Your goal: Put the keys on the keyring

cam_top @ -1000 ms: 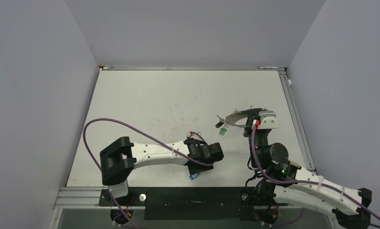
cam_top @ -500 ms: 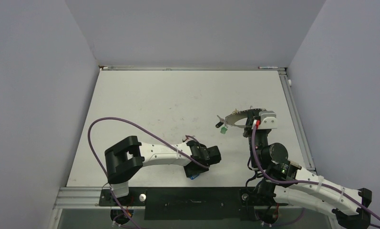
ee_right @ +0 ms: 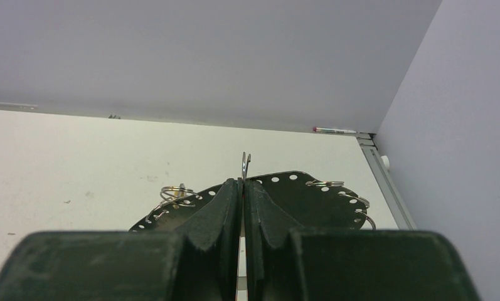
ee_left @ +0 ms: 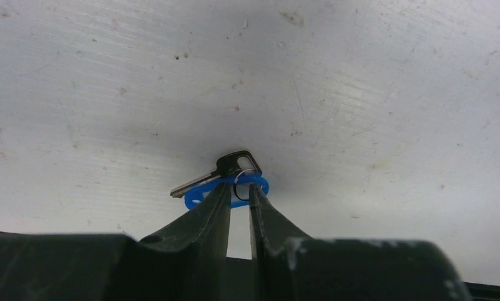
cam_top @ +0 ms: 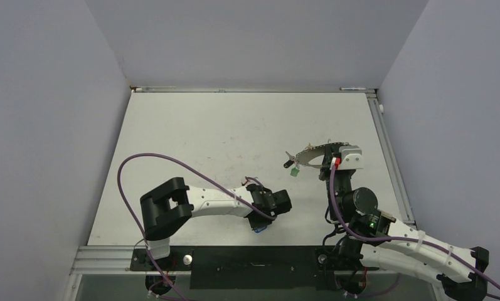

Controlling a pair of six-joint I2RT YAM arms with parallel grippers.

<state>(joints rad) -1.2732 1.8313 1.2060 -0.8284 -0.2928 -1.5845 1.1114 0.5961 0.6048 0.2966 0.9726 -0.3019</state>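
Op: While the left gripper point(ee_left: 238, 190) sits low at the near edge of the scuffed white table point(ee_left: 360, 94), its jaws are drawn narrow about the blue plastic oval tag point(ee_left: 196, 196). I cannot tell whether the pinch has bitten. The small silver key with a black head point(ee_left: 225, 165) lies flat beside it, joined by a little split ring point(ee_left: 243, 182).

Obs: Take the tag squarely by its rim, then lift straight so the key dangles free.

Op: Well apart to the right, the right gripper point(ee_right: 241, 183) is clenched on the large flat dark keyring point(ee_right: 246, 163) with holes along its rim. A green-tagged key point(cam_top: 293, 172) seems to hang there.

Obs: Hold that ring steady and bring the split ring slowly to a free hole in the keyring's rim. A swinging key could miss it.
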